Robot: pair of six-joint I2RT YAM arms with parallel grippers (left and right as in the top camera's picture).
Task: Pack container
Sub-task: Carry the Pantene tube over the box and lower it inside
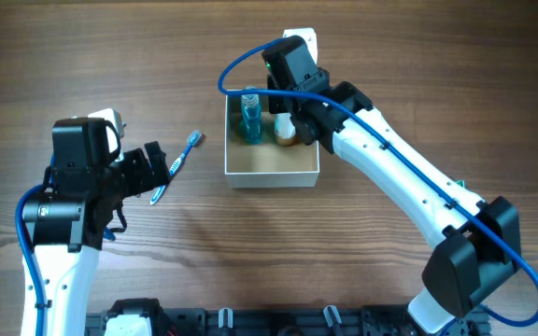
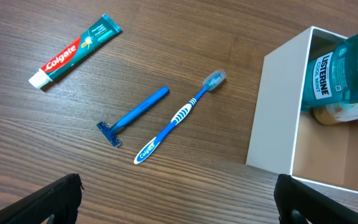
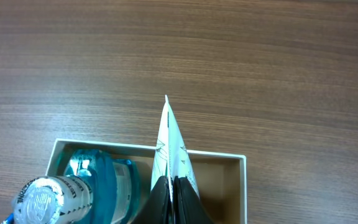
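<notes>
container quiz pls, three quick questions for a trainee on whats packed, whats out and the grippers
1. True or false: the mouthwash bottle is inside the container.
2. Which of these lies on the table, outside the container? A) a toothbrush B) a comb C) a sponge
3. Short answer: which gripper stands open?

Key: 1 true. 2 A. 3 the left gripper; the right gripper is shut on the end of a white tube lowered into the container.
</notes>
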